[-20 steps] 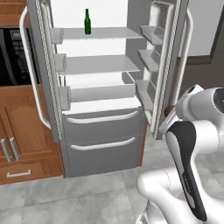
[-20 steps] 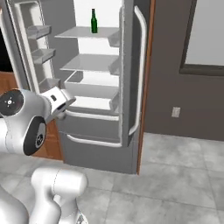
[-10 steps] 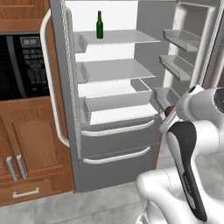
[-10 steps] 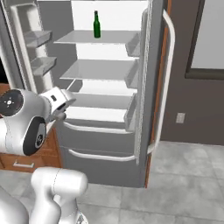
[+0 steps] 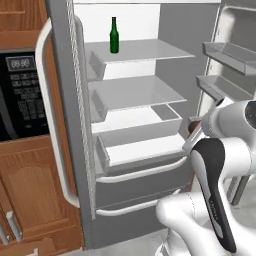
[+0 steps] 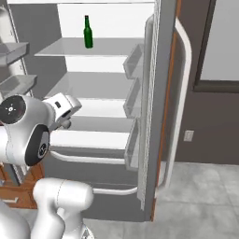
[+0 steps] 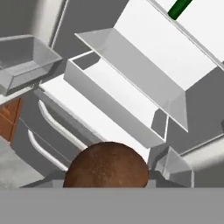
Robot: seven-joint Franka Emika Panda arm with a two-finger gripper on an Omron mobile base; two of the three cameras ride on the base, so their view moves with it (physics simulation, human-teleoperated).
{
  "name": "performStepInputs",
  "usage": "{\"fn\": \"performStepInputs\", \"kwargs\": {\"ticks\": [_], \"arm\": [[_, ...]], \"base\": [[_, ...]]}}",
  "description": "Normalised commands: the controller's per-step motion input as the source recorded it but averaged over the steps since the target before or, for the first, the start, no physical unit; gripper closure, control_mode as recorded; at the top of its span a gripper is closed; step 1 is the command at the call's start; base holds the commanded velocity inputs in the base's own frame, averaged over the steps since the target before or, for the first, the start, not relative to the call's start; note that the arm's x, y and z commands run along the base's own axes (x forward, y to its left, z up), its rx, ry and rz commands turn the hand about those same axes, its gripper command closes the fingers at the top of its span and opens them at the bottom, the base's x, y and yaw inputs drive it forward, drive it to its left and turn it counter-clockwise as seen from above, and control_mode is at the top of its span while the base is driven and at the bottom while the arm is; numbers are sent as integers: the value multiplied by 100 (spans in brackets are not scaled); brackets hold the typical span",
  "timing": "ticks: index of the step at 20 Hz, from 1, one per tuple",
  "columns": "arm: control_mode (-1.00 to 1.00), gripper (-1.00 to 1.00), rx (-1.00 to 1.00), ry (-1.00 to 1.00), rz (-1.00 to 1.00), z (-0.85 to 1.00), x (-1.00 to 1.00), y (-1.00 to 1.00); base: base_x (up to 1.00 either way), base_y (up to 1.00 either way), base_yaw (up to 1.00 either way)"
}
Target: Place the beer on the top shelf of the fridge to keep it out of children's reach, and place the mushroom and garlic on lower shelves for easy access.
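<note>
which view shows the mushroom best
The hand view: the mushroom sits large at the bottom, its rounded brown cap plain, held in the shut end effector. In the left base view it is a small brown spot by the wrist. The right base view does not make it out clearly.

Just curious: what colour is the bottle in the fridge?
Dark green. The bottle shows best in the left base view, upright on the top shelf.

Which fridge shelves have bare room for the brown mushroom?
The translucent middle shelf below the top shelf is bare across its width, as is the white drawer tray beneath. The top shelf carries the dark green glass bottle near its left rear.
</note>
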Motion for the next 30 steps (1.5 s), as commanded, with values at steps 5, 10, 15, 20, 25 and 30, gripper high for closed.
{"fn": "performStepInputs", "kwargs": {"ticks": [5, 10, 15, 20, 25, 30], "arm": [[100, 100, 0, 0, 0, 0, 0, 0], [100, 100, 0, 0, 0, 0, 0, 0], [100, 100, 0, 0, 0, 0, 0, 0], [100, 100, 0, 0, 0, 0, 0, 0], [100, 100, 0, 0, 0, 0, 0, 0], [100, 100, 0, 0, 0, 0, 0, 0]], "base": [[65, 0, -3], [45, 0, 0], [41, -10, 3], [43, -16, 10], [36, -25, 11], [32, -27, 11]]}}
